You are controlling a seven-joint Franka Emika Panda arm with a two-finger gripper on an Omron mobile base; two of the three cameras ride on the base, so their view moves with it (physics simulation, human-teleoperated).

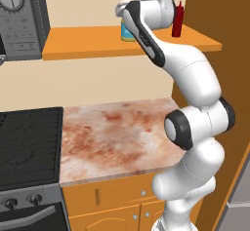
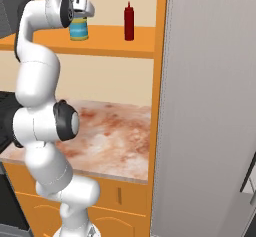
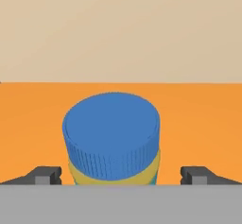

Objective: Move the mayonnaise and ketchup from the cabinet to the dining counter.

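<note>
The mayonnaise (image 3: pixel 111 135), a squat jar with a blue lid and a pale yellow band, stands upright on the orange cabinet shelf (image 3: pixel 198 119). My gripper (image 3: pixel 120 176) is open, one fingertip on each side of the jar just below the lid, with clear gaps to it. From the right base view the hand sits just above and in front of the mayonnaise (image 2: pixel 78 31). The ketchup (image 2: pixel 129 22), a slim dark-red bottle, stands upright on the cabinet (image 2: pixel 112 45), to the right of the jar. The arm partly hides the mayonnaise (image 1: pixel 128 34) beside the ketchup (image 1: pixel 177 20). The dining counter is out of view.
Below the shelf lies a marbled worktop (image 1: pixel 112 137) with a black cooktop (image 1: pixel 29 147) at its left. A microwave (image 1: pixel 19 15) stands at the shelf's left end. A tall grey panel (image 2: pixel 210 106) and an orange upright (image 2: pixel 159 81) close off the right side.
</note>
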